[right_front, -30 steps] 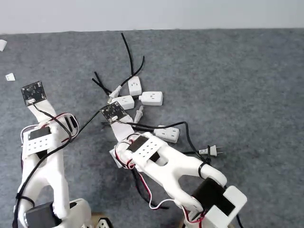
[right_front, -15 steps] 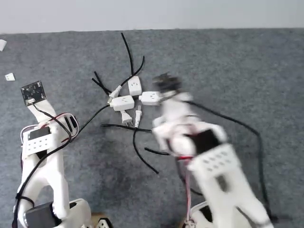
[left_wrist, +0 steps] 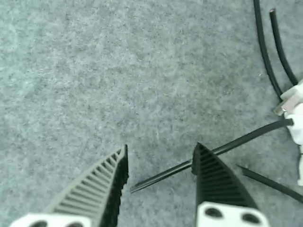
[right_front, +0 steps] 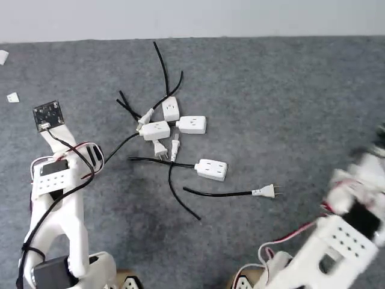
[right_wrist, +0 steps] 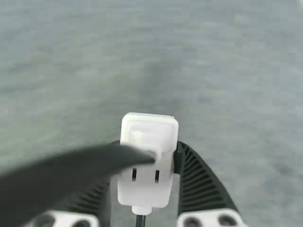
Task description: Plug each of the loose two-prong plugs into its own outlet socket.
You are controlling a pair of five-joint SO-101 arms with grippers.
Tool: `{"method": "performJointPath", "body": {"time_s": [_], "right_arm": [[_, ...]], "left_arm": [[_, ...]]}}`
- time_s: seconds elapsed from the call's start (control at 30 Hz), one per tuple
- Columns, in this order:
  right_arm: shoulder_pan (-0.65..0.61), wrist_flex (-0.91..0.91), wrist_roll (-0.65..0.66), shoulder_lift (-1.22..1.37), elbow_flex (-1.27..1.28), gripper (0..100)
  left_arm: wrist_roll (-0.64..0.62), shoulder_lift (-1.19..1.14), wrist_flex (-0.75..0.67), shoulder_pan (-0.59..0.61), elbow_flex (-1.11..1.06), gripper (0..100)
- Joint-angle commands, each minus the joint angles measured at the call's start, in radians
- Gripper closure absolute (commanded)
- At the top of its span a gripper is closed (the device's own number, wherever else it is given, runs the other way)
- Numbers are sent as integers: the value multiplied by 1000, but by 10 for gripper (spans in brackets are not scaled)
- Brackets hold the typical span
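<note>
A grey carpet (right_front: 289, 102) covered the table, with a pale wall (right_front: 192, 18) along its far edge. The left arm (right_front: 57, 205) stood at the near left. The right arm (right_front: 346, 241), blurred and cut off by the frame edge, stood at the near right.

From its wrist, we saw the left gripper (left_wrist: 161, 149) with fingers spread wide above bare carpet, grasping nothing. A black cord (left_wrist: 236, 142) crossed beneath one fingertip. A white piece (left_wrist: 294, 106) at that view's edge was cut off, and we could not identify it.

The right gripper (right_wrist: 146, 150) was clamped on a white socket block (right_wrist: 149, 130) above bare carpet, a finger against each side. A blurred dark strand (right_wrist: 61, 175) crossed in front and hid most of one finger.

On the carpet we counted four sockets. Three outlet sockets (right_front: 192, 124) clustered at mid-table, and a fourth socket (right_front: 211, 169) lay nearer the arms. One two-prong plug (right_front: 264, 191) lay well apart to the right on its black lead. Two more plugs (right_front: 159, 149) lay side by side just beside the cluster. A further white end at the cluster's left was too small to tell. Two white scraps (right_front: 12, 97) lay at the far left.
</note>
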State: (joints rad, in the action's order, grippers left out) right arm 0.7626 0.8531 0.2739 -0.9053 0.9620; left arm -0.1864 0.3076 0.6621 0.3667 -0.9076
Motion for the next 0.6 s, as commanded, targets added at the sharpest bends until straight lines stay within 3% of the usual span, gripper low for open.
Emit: {"method": "performJointPath", "body": {"time_s": [0.0, 0.17, 0.37, 0.57], "right_arm": [[165, -180, 46, 58, 35, 990], [288, -369, 46, 236, 49, 990], [340, -602, 46, 418, 48, 985], [357, -506, 26, 595, -133, 902]], "left_arm": [[-2, 2, -32, -8, 19, 793], [-2, 9, -31, -12, 2, 793], [8, 11, -31, -51, -16, 791], [69, 11, -31, -57, -18, 791]]}}
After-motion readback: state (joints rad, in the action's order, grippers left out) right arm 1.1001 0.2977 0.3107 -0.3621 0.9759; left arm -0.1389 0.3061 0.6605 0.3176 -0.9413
